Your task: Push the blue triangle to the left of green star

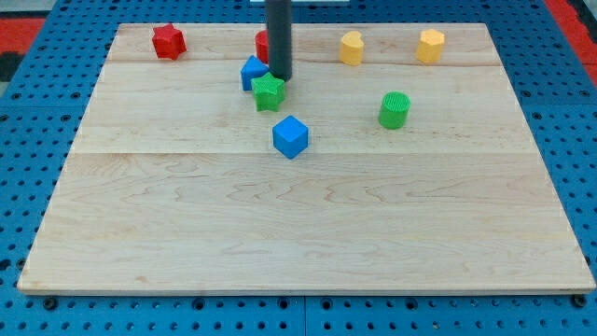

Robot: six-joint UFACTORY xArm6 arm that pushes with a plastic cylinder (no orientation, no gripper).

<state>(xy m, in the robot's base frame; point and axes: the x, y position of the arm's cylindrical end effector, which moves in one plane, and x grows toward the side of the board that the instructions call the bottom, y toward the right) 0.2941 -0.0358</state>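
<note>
Near the view's top, left of centre on the wooden desk (187,224), the blue triangle (252,72) sits touching the green star (268,91) on the star's upper left. The arm carries no gripper, only a dark rod; its tip (280,78) stands just above the star's upper right edge and just right of the triangle. A red block (263,44), shape unclear, is partly hidden behind the rod. A red star (169,41) lies at the top left. A blue cube (290,136) lies below the green star. A green cylinder (395,109) sits to the right, with two yellow blocks (351,48) (430,45) along the top.
</note>
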